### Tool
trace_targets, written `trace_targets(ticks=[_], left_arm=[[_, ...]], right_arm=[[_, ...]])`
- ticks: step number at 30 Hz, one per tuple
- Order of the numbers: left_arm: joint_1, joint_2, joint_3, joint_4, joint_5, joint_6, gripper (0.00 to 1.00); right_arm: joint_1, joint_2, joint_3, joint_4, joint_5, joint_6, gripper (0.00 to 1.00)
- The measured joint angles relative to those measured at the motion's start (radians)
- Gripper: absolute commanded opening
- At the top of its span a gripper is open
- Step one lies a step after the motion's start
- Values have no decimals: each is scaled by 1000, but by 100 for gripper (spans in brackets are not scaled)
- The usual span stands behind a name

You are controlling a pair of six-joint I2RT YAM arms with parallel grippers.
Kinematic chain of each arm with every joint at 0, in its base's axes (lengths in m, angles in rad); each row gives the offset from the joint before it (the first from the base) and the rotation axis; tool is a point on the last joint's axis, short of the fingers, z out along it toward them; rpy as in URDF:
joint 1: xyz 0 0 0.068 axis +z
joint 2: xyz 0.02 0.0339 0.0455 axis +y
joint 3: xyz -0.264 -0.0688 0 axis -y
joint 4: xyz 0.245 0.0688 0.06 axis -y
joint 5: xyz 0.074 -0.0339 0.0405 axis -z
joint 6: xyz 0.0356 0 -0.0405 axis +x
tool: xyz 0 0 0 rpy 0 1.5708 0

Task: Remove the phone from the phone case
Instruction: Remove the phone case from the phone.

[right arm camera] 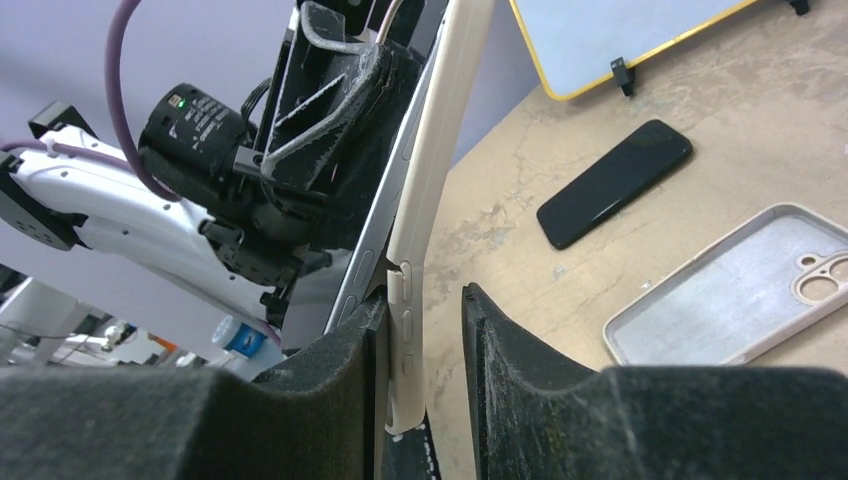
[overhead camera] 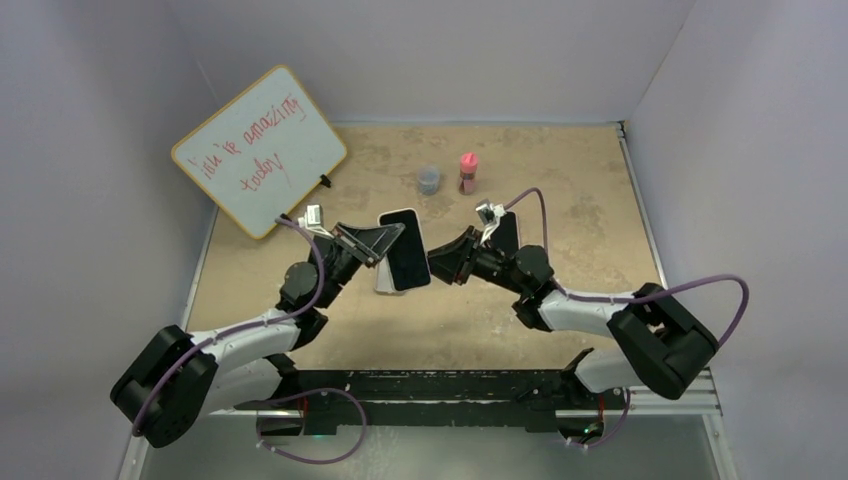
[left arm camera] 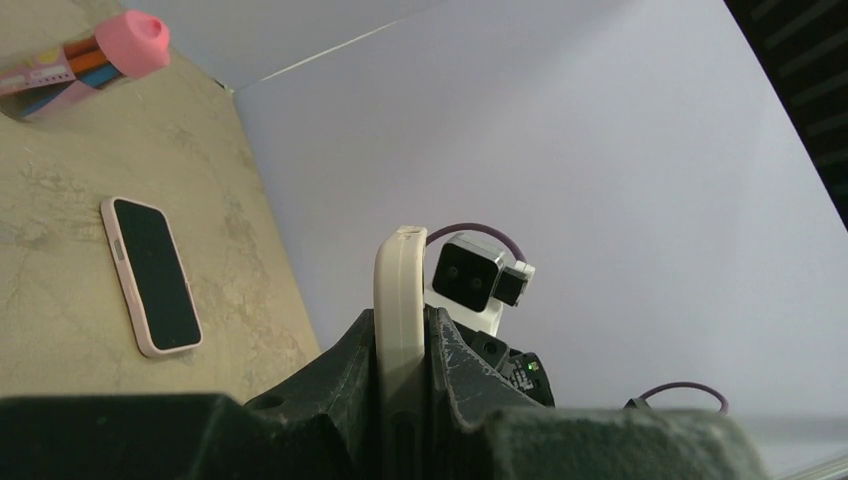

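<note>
My left gripper (overhead camera: pixel 385 240) is shut on a phone in a cream case (overhead camera: pixel 405 250) and holds it upright above the table, dark screen to the camera. In the left wrist view the case edge (left arm camera: pixel 400 290) stands clamped between my left gripper's jaws (left arm camera: pixel 402 330). My right gripper (overhead camera: pixel 442 262) is open at the phone's right edge. In the right wrist view the cream case (right arm camera: pixel 440 150) lies against one finger of my right gripper (right arm camera: pixel 425 310), with a gap to the other. The phone's silver side (right arm camera: pixel 362 270) shows beside the case, seemingly parted from it.
A phone in a pink case (overhead camera: pixel 508 232) lies on the table behind my right gripper, also in the left wrist view (left arm camera: pixel 150 275). A bare black phone (right arm camera: pixel 615 183) and an empty case (right arm camera: pixel 740 290) lie on the table. A whiteboard (overhead camera: pixel 260 150), grey cup (overhead camera: pixel 429 180) and pink-capped bottle (overhead camera: pixel 467 172) stand behind.
</note>
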Motion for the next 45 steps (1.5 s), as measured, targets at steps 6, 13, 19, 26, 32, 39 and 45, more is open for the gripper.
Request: trace_targets(ticks=[6,13,19,26,32,39,45], left_arm=[[-47,42,-32,88,-120,1,0],[-73,175,-34,217,-195,2,18],[-101,177,-79,187,-194,24,48],[-124,42,-94,-87,-164,167,68],[-125,-111,-5,-480,-215,383,70],[-138,-119,228,-866,-250,705,77],[-249,-61,375,-1066,-316,949,77]], right_arm=[[-6,79,0,114,-5,77,20],[-27,114,-1,134,-19,117,0],[-32,107,-6,65,-22,114,0],[-63,105,-19,18,-4,118,0],[-91,126,-29,-18,2,122,0],[-93,132,-2,-225,10,109,0],[-93,132,64,-426,31,90,0]])
